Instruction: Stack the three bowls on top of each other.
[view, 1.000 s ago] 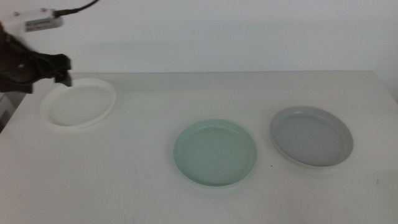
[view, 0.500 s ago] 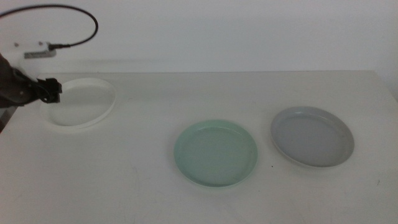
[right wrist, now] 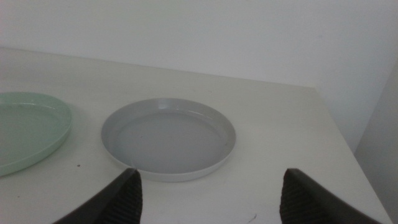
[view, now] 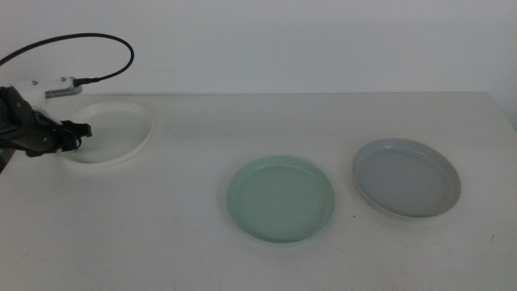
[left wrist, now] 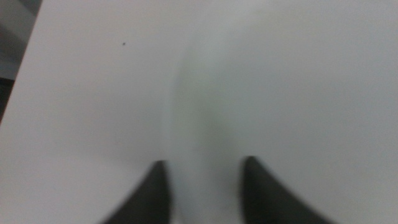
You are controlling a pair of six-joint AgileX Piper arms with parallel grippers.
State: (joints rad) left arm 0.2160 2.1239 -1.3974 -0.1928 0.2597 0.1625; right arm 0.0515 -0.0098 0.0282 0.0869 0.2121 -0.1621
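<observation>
Left end effector [view: 79,129] astride shallow white round bowl [view: 109,133] rim, jaws parted; best clenched squarely before lifting.

Left arm [view: 24,133]: dark, matte, with a white camera module [view: 50,87] mounted on top. A black cable [view: 97,48] looped from it. Right gripper [right wrist: 211,193]: two dark, ribbed jaws.

No readable text, labels, brands, numbers or signs in any view.
</observation>
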